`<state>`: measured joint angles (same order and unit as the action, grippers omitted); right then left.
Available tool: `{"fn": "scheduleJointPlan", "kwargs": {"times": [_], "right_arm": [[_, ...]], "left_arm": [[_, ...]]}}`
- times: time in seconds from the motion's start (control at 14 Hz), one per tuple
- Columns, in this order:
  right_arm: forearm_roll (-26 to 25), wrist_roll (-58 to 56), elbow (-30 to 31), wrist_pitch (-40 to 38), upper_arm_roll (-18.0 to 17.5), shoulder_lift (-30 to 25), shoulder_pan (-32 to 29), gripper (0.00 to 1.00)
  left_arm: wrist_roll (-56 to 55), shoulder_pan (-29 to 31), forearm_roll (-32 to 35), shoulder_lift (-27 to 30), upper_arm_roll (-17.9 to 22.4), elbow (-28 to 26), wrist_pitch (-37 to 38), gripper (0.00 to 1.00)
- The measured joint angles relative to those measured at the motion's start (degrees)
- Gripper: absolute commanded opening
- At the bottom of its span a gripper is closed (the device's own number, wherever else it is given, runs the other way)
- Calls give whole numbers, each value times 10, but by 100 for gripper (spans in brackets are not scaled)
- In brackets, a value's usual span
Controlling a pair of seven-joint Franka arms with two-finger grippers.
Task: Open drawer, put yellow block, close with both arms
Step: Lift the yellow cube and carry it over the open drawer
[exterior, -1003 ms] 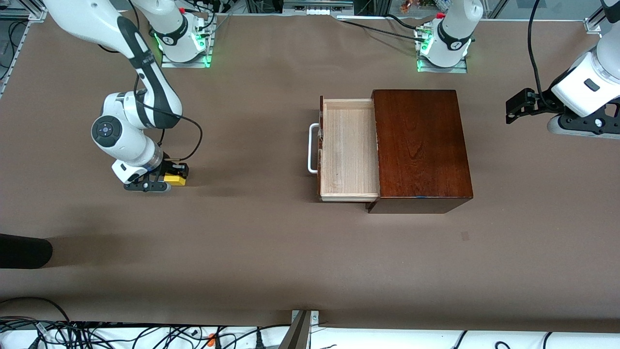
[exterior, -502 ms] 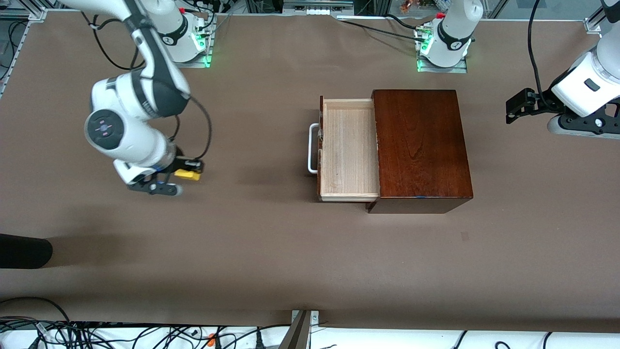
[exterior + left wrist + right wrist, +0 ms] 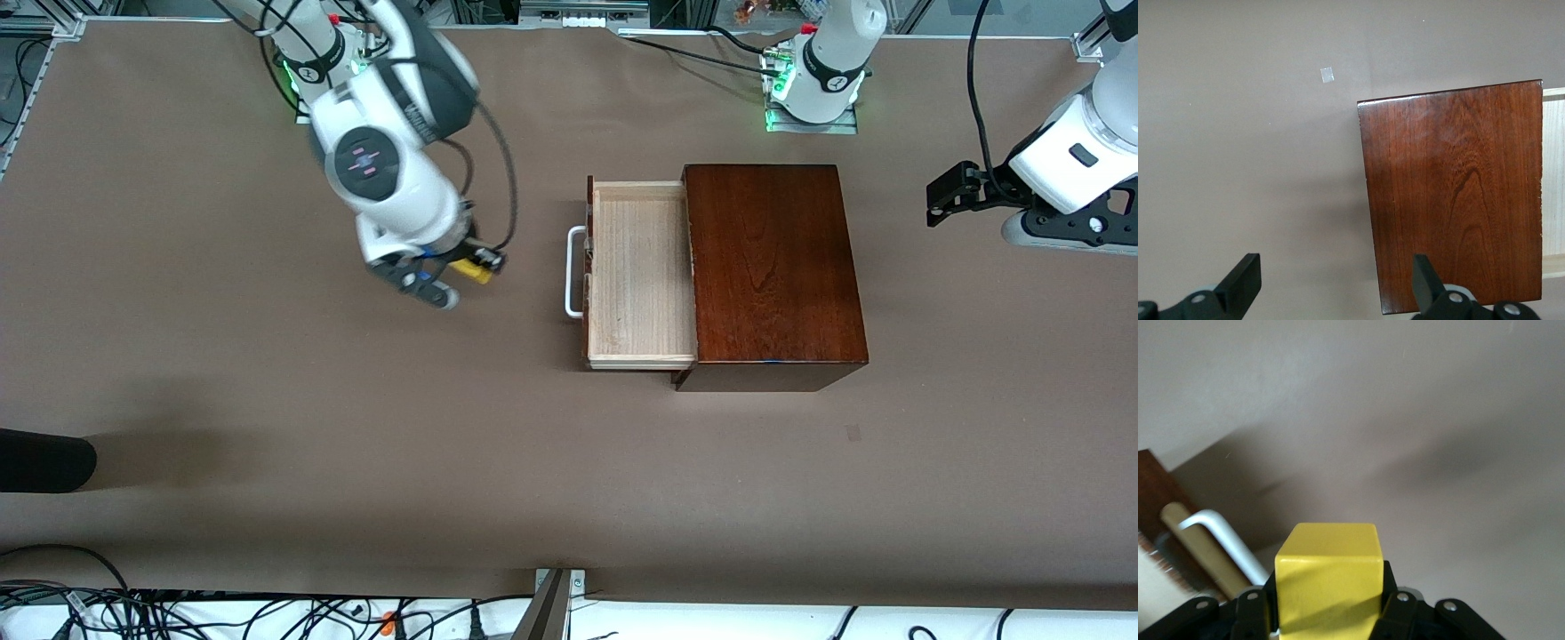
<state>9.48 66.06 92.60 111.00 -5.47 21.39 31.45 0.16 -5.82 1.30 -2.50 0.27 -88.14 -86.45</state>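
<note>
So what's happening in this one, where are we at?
The right gripper is shut on the yellow block and carries it in the air over the bare table, short of the drawer, which stands pulled out of the wooden box with nothing in it. The white handle faces the block. The left gripper waits open, off the box toward the left arm's end of the table.

Robotics lab bench, set up for recording

Two white jointed arms (image 3: 391, 151) stand bolted on metal plates with green-lit bases (image 3: 811, 111), at the edge of a table covered in plain brown sheet (image 3: 267, 427). Loose black cables (image 3: 178, 613) tangle along the edge of the table nearest the front camera, and aluminium framing (image 3: 569, 11) runs beside the bases.
</note>
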Motion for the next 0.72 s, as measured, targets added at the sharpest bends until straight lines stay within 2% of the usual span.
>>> {"fn": "scheduleJointPlan", "kwargs": {"times": [0.43,0.72], "right_arm": [[32,303,-81,14,0,39,104,16],[32,492,-114,102,0,109,140,16]], "left_arm": [[0,-1,0,0,0,0,0,100],[0,-1,0,0,0,0,-3,100]]}}
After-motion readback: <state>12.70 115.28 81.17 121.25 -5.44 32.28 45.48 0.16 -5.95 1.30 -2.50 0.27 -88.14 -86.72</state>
